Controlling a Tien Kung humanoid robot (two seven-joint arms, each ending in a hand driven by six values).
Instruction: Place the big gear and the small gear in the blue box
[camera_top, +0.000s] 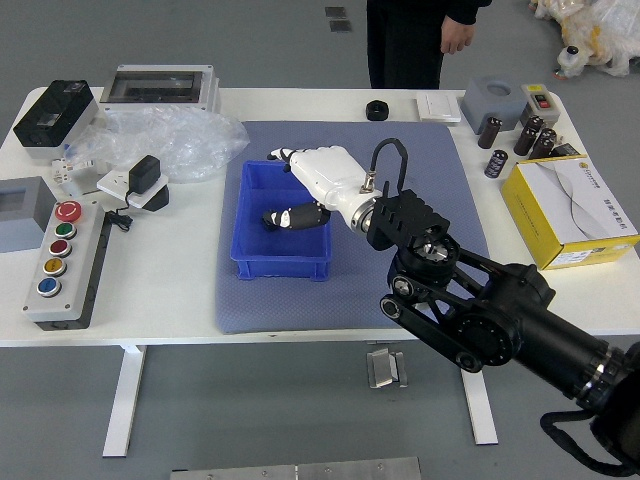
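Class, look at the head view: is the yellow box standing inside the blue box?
No, the yellow box lies right of the blue box.

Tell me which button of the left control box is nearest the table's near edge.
The blue button; the yellow one, green one and two red ones sit farther.

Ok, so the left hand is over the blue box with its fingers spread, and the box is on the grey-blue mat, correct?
Not quite: it is the right hand, not the left. The head view shows its arm coming in from the right edge. Its fingers are indeed spread over the blue box, which sits on the grey-blue mat.
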